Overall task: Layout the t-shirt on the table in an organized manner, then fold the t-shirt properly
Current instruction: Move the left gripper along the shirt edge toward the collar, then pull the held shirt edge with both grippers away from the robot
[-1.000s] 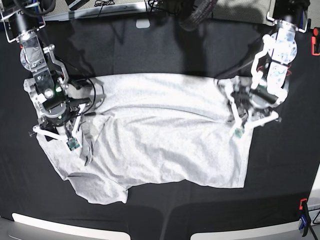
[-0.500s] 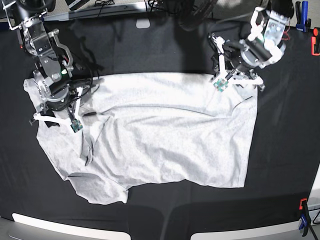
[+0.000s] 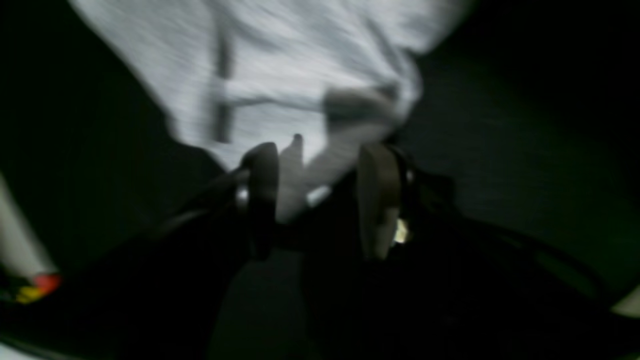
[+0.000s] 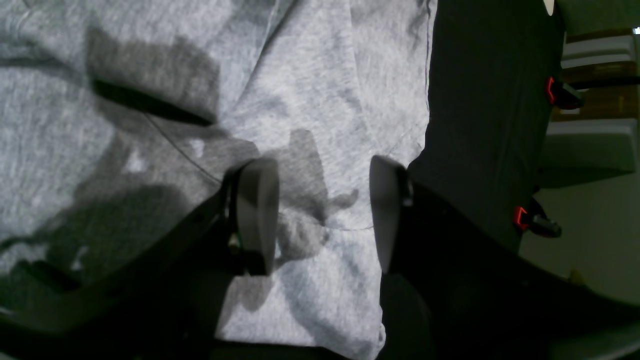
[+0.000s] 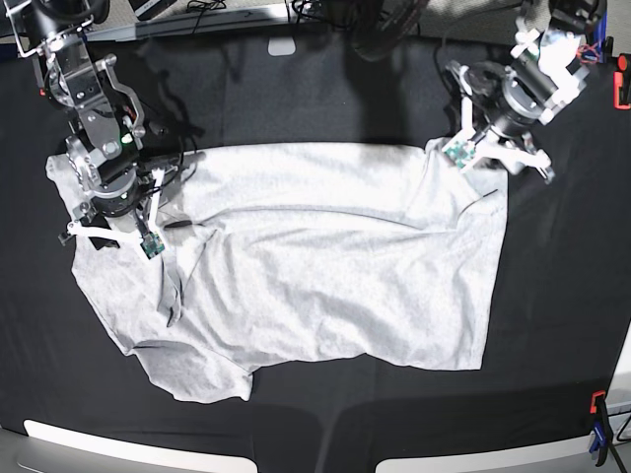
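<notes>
Spreading is the step you are on, not folding yet, as far as these views let you judge. The t-shirt (image 5: 315,266) lies in the middle of the table (image 5: 296,89), mostly open but not neat. It is light grey and soft, with long wrinkles running across it. Toward 7 o'clock a flap sticks out at a slant, and on the 9 o'clock side the cloth is bunched and doubled over. No letters show on the side facing up. Your right gripper (image 5: 108,212) is at 9 o'clock, well above that bunched side. In the right wrist view its fingers (image 4: 257,215) stand apart with cloth lying under the gap, and nothing is pinched, so it is open. Your left gripper (image 5: 498,118) is up near 1 o'clock, just by the far corner of the shirt. The left wrist view is blurry; the fingers (image 3: 262,195) stand apart, and some pale cloth shows in the gap, but you cannot tell if it is held or just lying below. For the next move, you will likely want to catch the edges on both sides and pull them away from each other so the wrinkles go flat. Then the slanted flap at 7 o'clock needs pulling straight. Soft cloth like this can slip or drag along, so pull slowly.
</notes>
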Motion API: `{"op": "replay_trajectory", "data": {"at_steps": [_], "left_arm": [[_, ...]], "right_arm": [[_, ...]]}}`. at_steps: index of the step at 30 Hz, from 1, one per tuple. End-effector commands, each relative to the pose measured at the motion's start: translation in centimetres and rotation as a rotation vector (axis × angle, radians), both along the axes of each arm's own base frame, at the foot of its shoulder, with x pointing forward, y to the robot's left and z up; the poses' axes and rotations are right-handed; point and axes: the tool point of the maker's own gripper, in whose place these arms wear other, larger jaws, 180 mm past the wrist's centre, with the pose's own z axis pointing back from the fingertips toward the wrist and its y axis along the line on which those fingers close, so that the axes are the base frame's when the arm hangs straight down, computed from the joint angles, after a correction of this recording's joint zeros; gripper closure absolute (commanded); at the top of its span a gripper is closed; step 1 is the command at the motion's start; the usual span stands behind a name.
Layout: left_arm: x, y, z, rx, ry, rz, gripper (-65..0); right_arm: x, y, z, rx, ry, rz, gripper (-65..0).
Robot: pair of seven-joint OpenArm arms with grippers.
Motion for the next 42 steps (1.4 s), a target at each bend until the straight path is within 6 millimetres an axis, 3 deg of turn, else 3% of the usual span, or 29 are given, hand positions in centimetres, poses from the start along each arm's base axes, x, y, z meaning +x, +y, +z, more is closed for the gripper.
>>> {"op": "replay_trajectory", "data": {"at_steps": [1,8,13,19,23,27,31,42], "left_arm": [[0.5,0.2,0.4,-0.005,-0.027,-0.006,-28.8],[-1.1,2.5,-4.2,0.081,0.089,-0.021,-31.0],[-0.1,2.2,-4.6,0.083,0.006,-0.096,-31.0],[-0.5,4.1,-6.8,0.131,0.061,-0.07,-30.6],[-0.5,4.2,-7.0,0.133,0.064,-0.067,-19.7],[-0.6,4.2,-7.0,0.132,0.066,-0.065,0.0],[-0.9,4.9,-7.2,0.16,0.094,-0.039,0.0],[-0.8,5.3,-7.2,0.157,0.094,0.006,0.0]], "right_arm": [[1.1,-0.4,1.7,-0.021,-0.057,0.008,-28.6],[1.1,-0.4,1.8,-0.02,-0.06,0.01,-28.6],[1.2,-0.3,1.8,-0.018,-0.063,0.013,-28.6],[1.0,-0.3,1.7,-0.019,-0.058,0.015,-28.6],[0.2,0.3,0.5,-0.031,0.009,0.074,-28.6],[-0.7,0.5,-0.3,-0.033,0.043,0.088,-28.6],[-2.7,1.0,-2.1,-0.045,0.142,0.154,-28.6],[-8.3,-5.1,-2.9,-0.235,0.299,0.196,-28.6]]}}
